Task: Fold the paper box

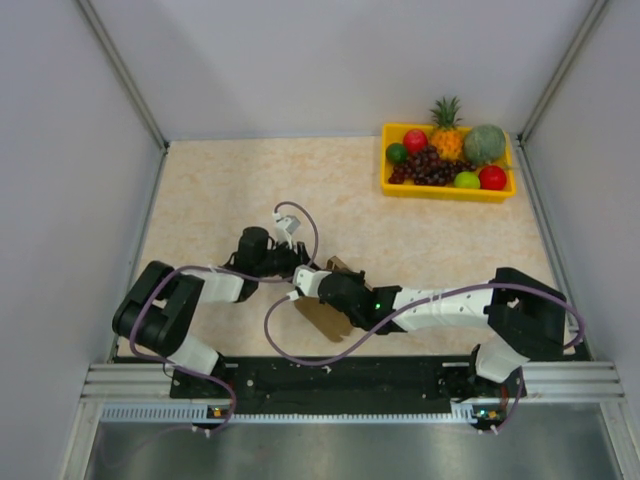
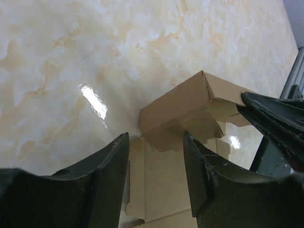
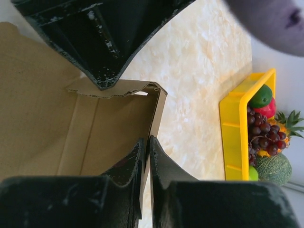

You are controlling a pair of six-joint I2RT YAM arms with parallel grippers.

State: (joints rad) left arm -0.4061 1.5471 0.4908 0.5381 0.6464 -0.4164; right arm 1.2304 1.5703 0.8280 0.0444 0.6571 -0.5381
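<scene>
The paper box (image 1: 322, 316) is brown cardboard, partly folded, lying on the table between the two arms. In the left wrist view one side wall (image 2: 178, 107) stands up with a flap bent at its corner, and the flat base (image 2: 161, 180) lies below. My left gripper (image 2: 155, 137) is open, its fingers spread over the base just short of the raised wall. My right gripper (image 3: 146, 139) is shut on the upright wall edge (image 3: 157, 107) of the box. In the top view both grippers meet over the box, left (image 1: 297, 262) and right (image 1: 322, 284).
A yellow fruit tray (image 1: 445, 190) with grapes, a pineapple, a melon and apples stands at the back right, also in the right wrist view (image 3: 232, 137). Grey walls enclose the marble-patterned table (image 1: 220, 190). A purple cable (image 1: 300, 215) loops above the left wrist.
</scene>
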